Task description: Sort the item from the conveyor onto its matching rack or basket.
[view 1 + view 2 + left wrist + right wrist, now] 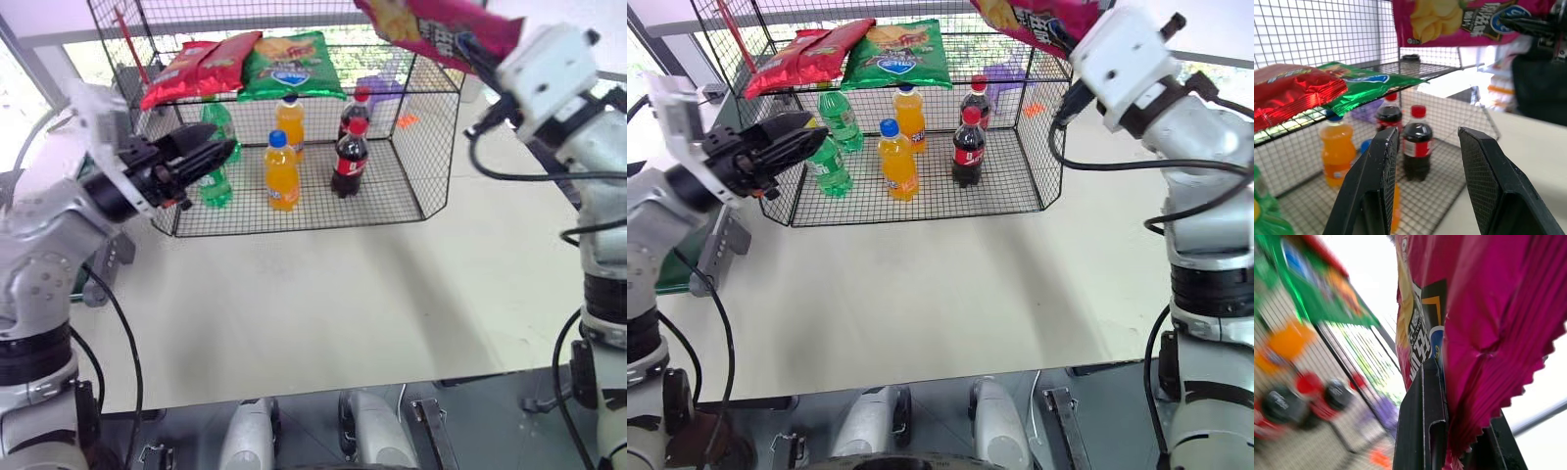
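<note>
- Hanging high at the far right of the scene, the magenta-pink chip bag [436, 27] was clamped by its crimped edge between the right gripper's [1459, 431] two black fingers [1422, 426], which were shut tight on the foil.
- It hung in the air just above the right end of the cage's upper shelf [392, 76], clear of the wire and not yet resting on anything.
- That shelf already carried two red chip bags [201, 67] at its left end and a green chip bag [292, 64] beside them; its right part lay bare.
- Below it, the lower wire floor held orange soda bottles [281, 172], cola bottles [350, 157] and green bottles [217, 157].
- The left gripper [211, 155] hovered near the cage's left front corner, fingers parted and holding nothing; the left wrist view looked between them into the cage.
- Judged from this, the step in hand was the carry to the shelf: the bag was picked up and brought to the rack but not yet set down.
- The next move would call for bringing the bag leftwards and down over the bare right stretch of the shelf, laying it flat beside the green bag, and only then letting the fingers part.
- The bag's slack body could catch on the shelf's front wire or droop over the edge, so it would want lowering well inside the rim.
</note>
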